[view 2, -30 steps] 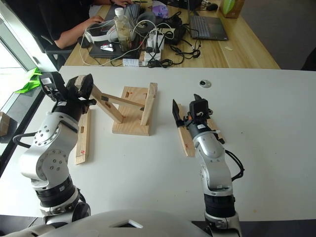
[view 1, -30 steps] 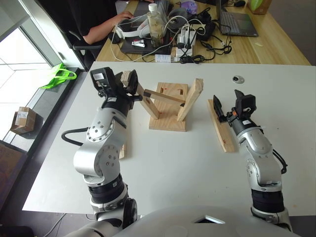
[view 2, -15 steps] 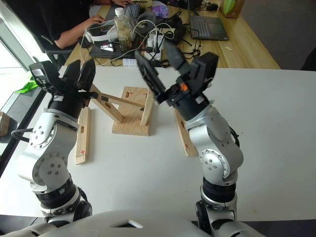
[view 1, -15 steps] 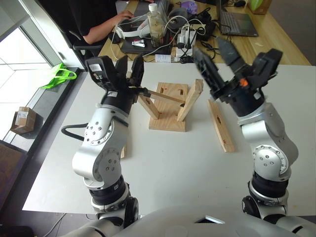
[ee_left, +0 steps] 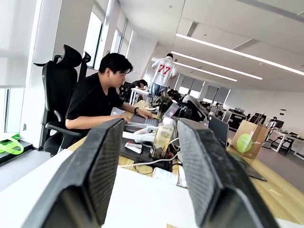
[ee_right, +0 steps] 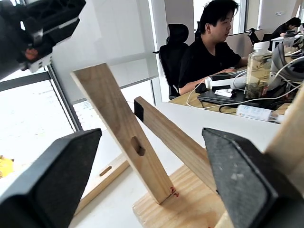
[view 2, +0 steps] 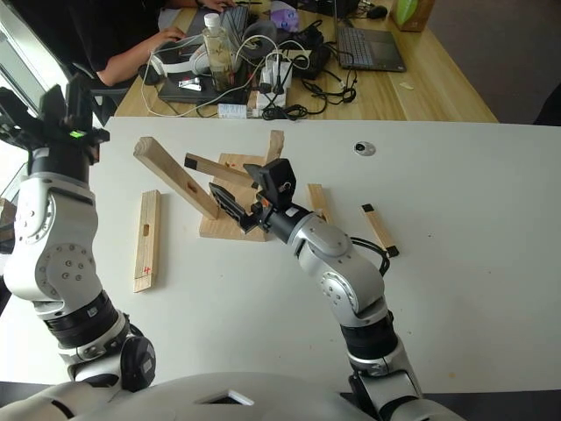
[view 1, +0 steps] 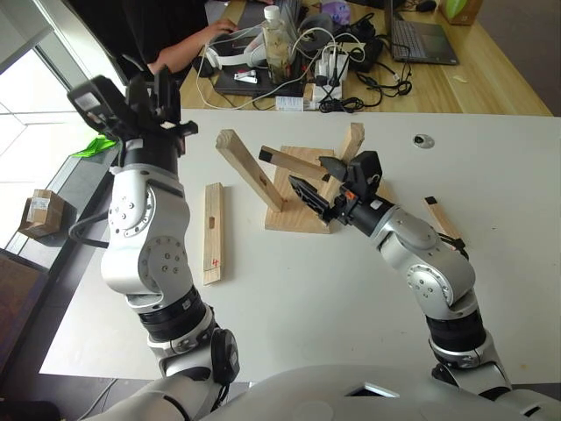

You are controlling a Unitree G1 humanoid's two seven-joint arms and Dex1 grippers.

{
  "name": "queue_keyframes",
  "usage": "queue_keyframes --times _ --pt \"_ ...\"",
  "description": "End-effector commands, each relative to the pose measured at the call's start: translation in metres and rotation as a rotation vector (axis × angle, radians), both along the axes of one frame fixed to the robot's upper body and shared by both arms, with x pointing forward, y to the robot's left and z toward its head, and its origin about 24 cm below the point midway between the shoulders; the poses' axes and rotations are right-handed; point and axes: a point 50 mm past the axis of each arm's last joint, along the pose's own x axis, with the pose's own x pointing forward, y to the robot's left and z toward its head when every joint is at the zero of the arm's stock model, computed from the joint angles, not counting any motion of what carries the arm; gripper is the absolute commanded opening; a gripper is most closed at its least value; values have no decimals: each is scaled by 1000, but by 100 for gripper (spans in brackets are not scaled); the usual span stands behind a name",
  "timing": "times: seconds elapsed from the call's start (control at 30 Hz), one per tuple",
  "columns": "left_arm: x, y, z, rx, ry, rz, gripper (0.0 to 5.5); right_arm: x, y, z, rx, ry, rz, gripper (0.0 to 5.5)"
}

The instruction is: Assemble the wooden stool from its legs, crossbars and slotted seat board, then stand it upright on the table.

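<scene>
A wooden desk at the back carries a clear bottle, tangled cables and a laptop, while a green bag and a cardboard box sit on the floor.

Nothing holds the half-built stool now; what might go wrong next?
1. The tilted leg stands unheld in the seat board; the right gripper, jaws open, is close and might knock it over.
2. The crossbar ends beside the leg's slot, not in it, so pushing may jam.
</scene>
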Motion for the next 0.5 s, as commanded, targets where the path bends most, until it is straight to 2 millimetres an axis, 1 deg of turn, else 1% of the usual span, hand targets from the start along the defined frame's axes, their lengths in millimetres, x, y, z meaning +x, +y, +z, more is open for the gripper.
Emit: queue_keyframes --times 0.03,0.17,0.4,0.47,0.5 --pt "-1 1 -16 -6 60 10 206 11 -19 3 -30 -28 -102 392" --pt "-2 -4 -20 -6 73 -8 206 12 -28 3 -43 -34 -128 392" --pt "-2 -12 -26 -18 96 -30 206 26 -56 -6 -109 -1 -324 392" --pt "-2 -15 -27 -20 102 -38 206 28 -58 -5 -100 -1 -343 392" --pt "-3 -16 -28 -21 104 -40 206 28 -55 -2 -66 1 -335 392"
